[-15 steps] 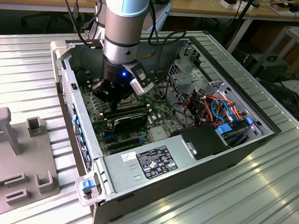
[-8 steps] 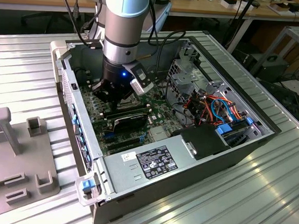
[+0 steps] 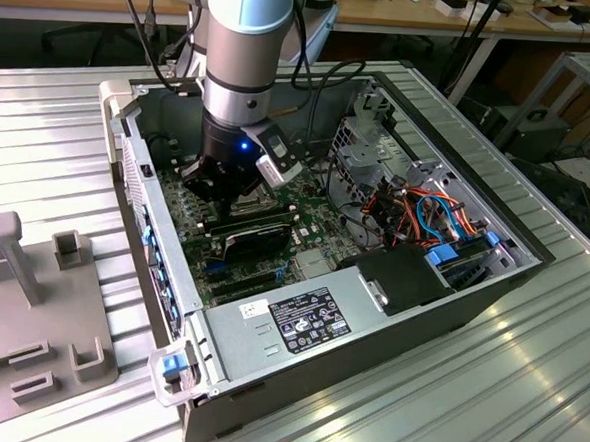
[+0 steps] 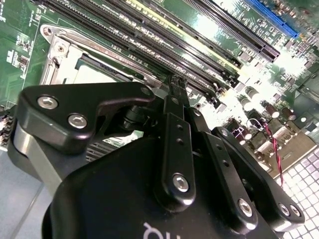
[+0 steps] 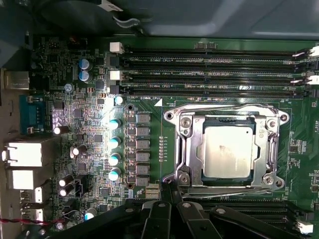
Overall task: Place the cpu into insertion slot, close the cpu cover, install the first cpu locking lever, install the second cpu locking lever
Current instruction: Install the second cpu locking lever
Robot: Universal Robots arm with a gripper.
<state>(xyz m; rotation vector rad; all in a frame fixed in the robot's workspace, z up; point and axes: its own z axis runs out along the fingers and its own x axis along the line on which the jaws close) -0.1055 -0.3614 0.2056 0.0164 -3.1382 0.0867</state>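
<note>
The cpu (image 5: 228,152), a silvery-tan square, lies in the insertion slot (image 5: 172,149) on the green board. The silver cpu cover (image 5: 188,144) lies flat over it, framing it through its window. One thin locking lever (image 5: 224,106) runs along the socket edge by the memory slots, and another (image 5: 224,187) runs along the opposite edge. My gripper (image 5: 171,191) is shut, its black fingertips touching or just above the corner of the socket where that second lever ends. In the second wrist view the gripper (image 4: 175,84) tapers to a closed tip beside the cover (image 4: 65,52). The exterior view shows the gripper (image 3: 227,192) down inside the case.
Long black memory slots (image 5: 209,69) run beside the socket. Capacitors (image 5: 114,142) and rear ports (image 5: 22,154) stand on the other side. In the exterior view, the open computer case (image 3: 369,316) holds a drive cage (image 3: 375,146) and cables (image 3: 426,214); a grey fixture (image 3: 40,296) sits on the exterior view's left.
</note>
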